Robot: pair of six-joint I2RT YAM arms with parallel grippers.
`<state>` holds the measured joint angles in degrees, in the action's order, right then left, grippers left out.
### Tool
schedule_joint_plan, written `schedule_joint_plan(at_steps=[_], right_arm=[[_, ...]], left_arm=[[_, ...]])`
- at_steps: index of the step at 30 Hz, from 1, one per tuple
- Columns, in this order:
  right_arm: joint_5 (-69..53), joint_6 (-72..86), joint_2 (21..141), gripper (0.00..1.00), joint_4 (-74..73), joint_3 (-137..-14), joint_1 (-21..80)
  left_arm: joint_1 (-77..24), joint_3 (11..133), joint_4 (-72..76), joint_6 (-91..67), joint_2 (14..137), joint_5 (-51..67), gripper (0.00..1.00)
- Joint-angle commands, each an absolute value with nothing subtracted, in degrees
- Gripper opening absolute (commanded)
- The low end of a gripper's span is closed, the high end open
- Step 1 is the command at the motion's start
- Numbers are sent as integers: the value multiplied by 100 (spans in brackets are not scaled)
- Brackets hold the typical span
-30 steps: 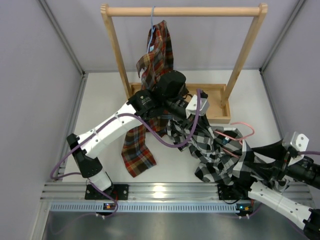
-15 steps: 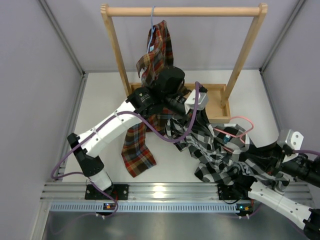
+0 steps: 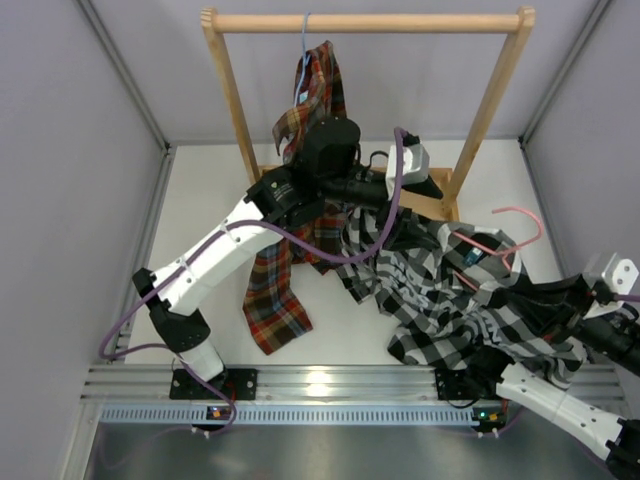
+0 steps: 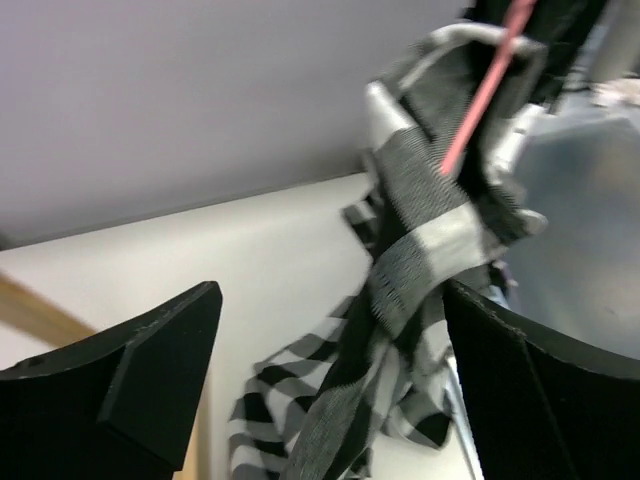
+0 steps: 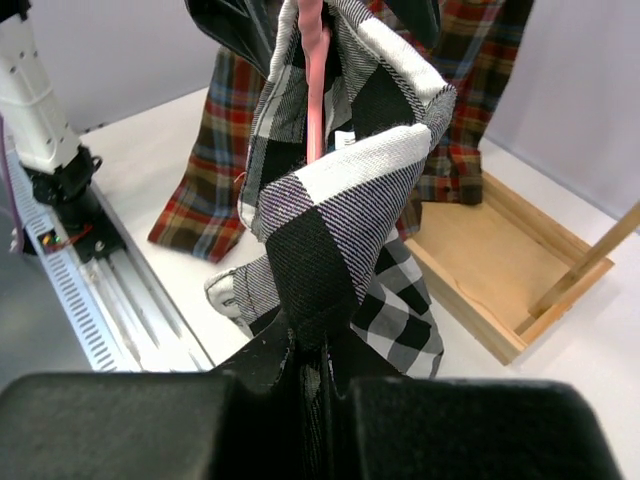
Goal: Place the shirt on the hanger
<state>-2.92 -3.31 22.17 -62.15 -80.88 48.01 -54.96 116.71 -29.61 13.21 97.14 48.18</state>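
The black-and-white check shirt (image 3: 440, 300) lies bunched between the two arms, lifted at its right end. The pink wire hanger (image 3: 497, 243) pokes out of the shirt's top, its hook toward the right. My right gripper (image 3: 525, 300) is shut on a fold of the shirt (image 5: 330, 230), with the hanger wire (image 5: 312, 70) rising through the cloth just beyond the jaws. My left gripper (image 3: 425, 190) hovers open by the wooden tray. Its fingers (image 4: 150, 370) stand wide apart, and the shirt (image 4: 400, 290) and hanger (image 4: 480, 90) hang ahead between them, untouched.
A wooden rack (image 3: 365, 22) stands at the back with a tray base (image 3: 445, 215). A red tartan shirt (image 3: 315, 100) hangs from it on a light blue hanger and trails down to the table (image 3: 275, 300). Grey walls close in both sides.
The left gripper has opened and let go of the shirt, then moved back and to the right. The right gripper has shut on the shirt, and the hanger has shifted to the right.
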Motion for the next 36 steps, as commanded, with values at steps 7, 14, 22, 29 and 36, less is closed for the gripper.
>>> schedule_joint_plan(at_steps=[7, 14, 22, 29, 36], right_arm=[[1270, 165, 2531, 0, -5599, -8736, 4983], [2995, 607, 3496, 0, -5511, -9544, 5396], [4498, 484, 4859, 0, -4914, -10588, 6108], [4694, -281, 5948, 0, -4184, -12162, 6108], [4474, -501, 6337, 0, -3992, -12492, 6108]], left_arm=[[-5475, 12418, -2039, 151, 9124, 1366, 98], [-5476, 12884, -2459, -158, 8552, -1843, 98], [-5467, 12370, -3488, -122, 7921, -3594, 98], [-5476, 10173, -3507, -703, 6419, -3428, 98], [-5476, 8906, -3498, -931, 5591, -3331, 98]])
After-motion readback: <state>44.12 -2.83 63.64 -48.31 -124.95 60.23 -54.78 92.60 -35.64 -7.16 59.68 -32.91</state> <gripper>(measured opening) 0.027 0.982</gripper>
